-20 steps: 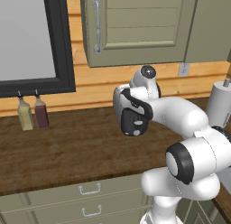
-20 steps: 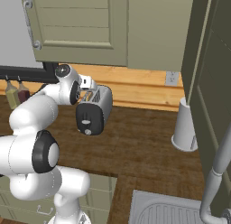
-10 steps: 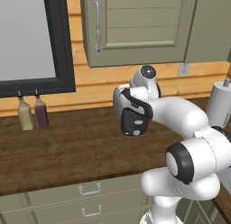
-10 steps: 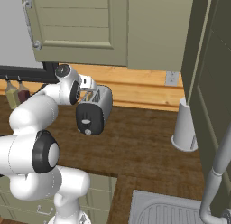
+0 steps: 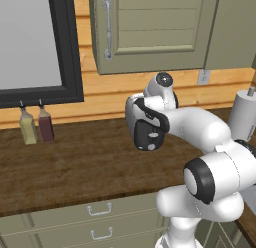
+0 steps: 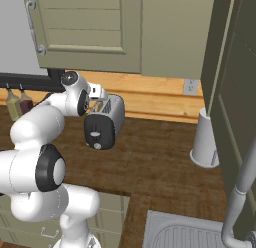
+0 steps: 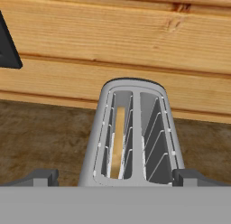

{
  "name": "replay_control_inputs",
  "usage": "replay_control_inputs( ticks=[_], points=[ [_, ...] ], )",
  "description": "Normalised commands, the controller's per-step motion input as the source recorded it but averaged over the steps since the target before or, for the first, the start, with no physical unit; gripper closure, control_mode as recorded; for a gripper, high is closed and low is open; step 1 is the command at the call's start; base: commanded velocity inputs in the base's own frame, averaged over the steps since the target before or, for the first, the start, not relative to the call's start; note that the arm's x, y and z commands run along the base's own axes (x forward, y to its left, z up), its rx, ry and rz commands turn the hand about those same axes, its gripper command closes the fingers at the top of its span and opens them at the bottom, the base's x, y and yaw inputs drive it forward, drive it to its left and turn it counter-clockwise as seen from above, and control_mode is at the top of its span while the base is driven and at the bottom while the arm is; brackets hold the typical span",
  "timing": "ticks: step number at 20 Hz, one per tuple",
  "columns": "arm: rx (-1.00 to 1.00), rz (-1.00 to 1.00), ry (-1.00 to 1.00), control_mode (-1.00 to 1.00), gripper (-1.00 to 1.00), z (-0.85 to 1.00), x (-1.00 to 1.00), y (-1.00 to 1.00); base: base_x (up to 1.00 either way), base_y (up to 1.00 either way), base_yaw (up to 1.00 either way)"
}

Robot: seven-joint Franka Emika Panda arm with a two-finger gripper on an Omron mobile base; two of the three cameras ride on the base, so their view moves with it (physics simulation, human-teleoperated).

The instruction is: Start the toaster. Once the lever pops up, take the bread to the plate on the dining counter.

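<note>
One toaster (image 6: 104, 123) is standing on the dark wood bench (image 6: 160, 162), close to the plank wall, and it is showing two slots from above in the hand view. One slice of bread (image 7: 118, 142) is sitting upright in the left of those two slots there, sunk down between the wire guides, while the other slot is holding nothing. One black end panel is facing outward in the right base view, carrying one pale round knob (image 6: 97, 146) near its lower edge; the lever is too small to make out on that panel. One hand (image 7: 115, 177) is hovering just above the toaster with its two dark fingers (image 7: 40, 177) spread wide, one to each side of the toaster's near end, and it is gripping nothing. In the left base view the white arm is curling in front of the toaster and hiding most of it. Two bottles are standing side by side at the back of the bench under the dark-framed window, one yellowish bottle (image 5: 28, 128) and one dark red bottle (image 5: 45, 125), well apart from the toaster. One pale cylinder (image 6: 204, 142) is standing upright on the bench to the toaster's right. Two drawer handles (image 5: 99, 210) are showing on the bench front below.
</note>
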Motion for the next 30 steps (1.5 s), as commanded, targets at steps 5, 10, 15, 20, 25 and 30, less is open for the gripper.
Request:
replay_control_inputs(
  ticks=[5, 10, 15, 20, 25, 30],
  points=[
    [0.0, 0.0, 0.0, -1.0, -1.0, 0.0, 0.0, 0.0, 0.0, 0.0, 0.0],
    [0.0, 0.0, 0.0, -1.0, -1.0, 0.0, 0.0, 0.0, 0.0, 0.0, 0.0],
    [0.0, 0.0, 0.0, -1.0, -1.0, 0.0, 0.0, 0.0, 0.0, 0.0, 0.0],
    [0.0, 0.0, 0.0, -1.0, -1.0, 0.0, 0.0, 0.0, 0.0, 0.0, 0.0],
    [0.0, 0.0, 0.0, -1.0, -1.0, 0.0, 0.0, 0.0, 0.0, 0.0, 0.0],
    [0.0, 0.0, 0.0, -1.0, -1.0, 0.0, 0.0, 0.0, 0.0, 0.0, 0.0]
  ],
)
